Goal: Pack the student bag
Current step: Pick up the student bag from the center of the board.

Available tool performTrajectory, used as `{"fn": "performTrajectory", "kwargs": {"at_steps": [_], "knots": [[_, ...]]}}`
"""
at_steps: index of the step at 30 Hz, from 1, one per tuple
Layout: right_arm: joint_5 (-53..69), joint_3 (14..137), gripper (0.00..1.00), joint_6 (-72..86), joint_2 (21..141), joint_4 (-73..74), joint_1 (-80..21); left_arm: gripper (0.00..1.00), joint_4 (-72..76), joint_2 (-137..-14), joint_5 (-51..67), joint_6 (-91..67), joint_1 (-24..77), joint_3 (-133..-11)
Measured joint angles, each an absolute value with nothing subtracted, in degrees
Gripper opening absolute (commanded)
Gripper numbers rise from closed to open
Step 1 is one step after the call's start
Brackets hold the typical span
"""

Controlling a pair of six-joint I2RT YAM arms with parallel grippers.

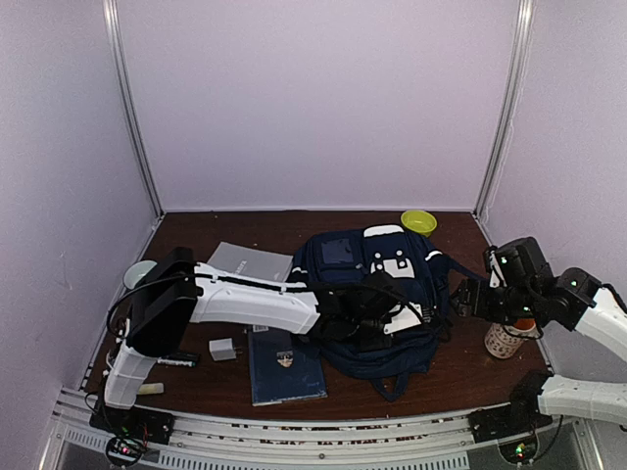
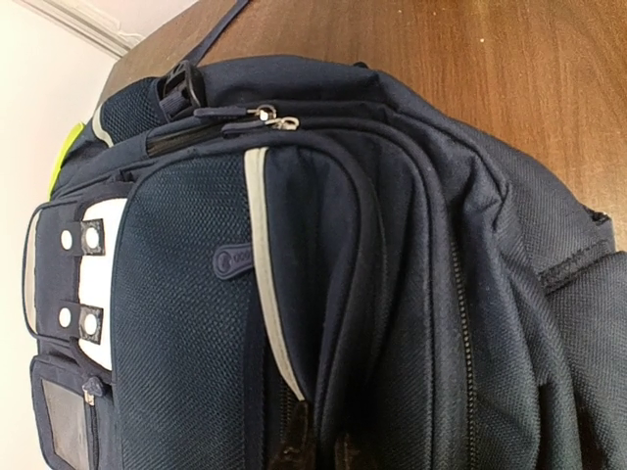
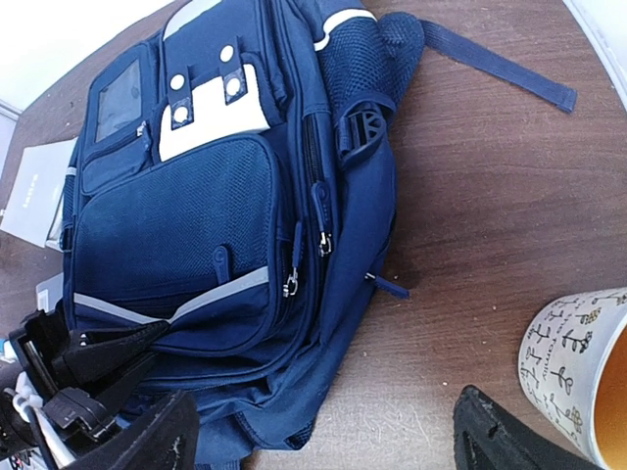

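Note:
The student bag [image 1: 377, 284] is navy with white trim and lies flat mid-table, its front pockets facing up. My left gripper [image 1: 380, 315] reaches across onto its near part. In the left wrist view its fingertips [image 2: 294, 448] are pinched on a fold of the bag's fabric [image 2: 323, 294] beside the white stripe. My right gripper [image 1: 462, 299] hovers just right of the bag, open. In the right wrist view the bag's [image 3: 216, 215] lower corner and bare table lie between its wide-apart fingers [image 3: 147, 441]. Zip pulls [image 3: 291, 284] hang along the bag's side.
A patterned cup [image 1: 507, 340] stands right of the bag, close to my right gripper. A dark blue book [image 1: 284, 364], a small white block [image 1: 222, 349] and a grey booklet [image 1: 250, 262] lie left of the bag. A green bowl [image 1: 418, 221] sits at the back.

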State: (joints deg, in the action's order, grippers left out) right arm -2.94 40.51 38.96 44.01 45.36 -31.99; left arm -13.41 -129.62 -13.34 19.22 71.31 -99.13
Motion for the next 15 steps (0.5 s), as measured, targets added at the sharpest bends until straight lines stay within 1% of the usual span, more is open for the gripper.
{"fn": "performTrajectory", "kwargs": {"at_steps": [4,8,15], "knots": [[-2.48,39.33,0.90,37.63,42.48,44.12,-31.99,0.00,-12.05,-127.81,-13.06,17.58,70.96,-97.10],[-2.28,36.73,0.88,35.92,38.28,41.15,-32.01,0.00,-10.96,-123.57,-11.03,13.61,69.10,-93.62],[-1.72,28.29,0.88,34.37,29.67,31.42,-32.08,0.00,-10.37,-117.60,-7.79,8.29,64.16,-90.06]]}}
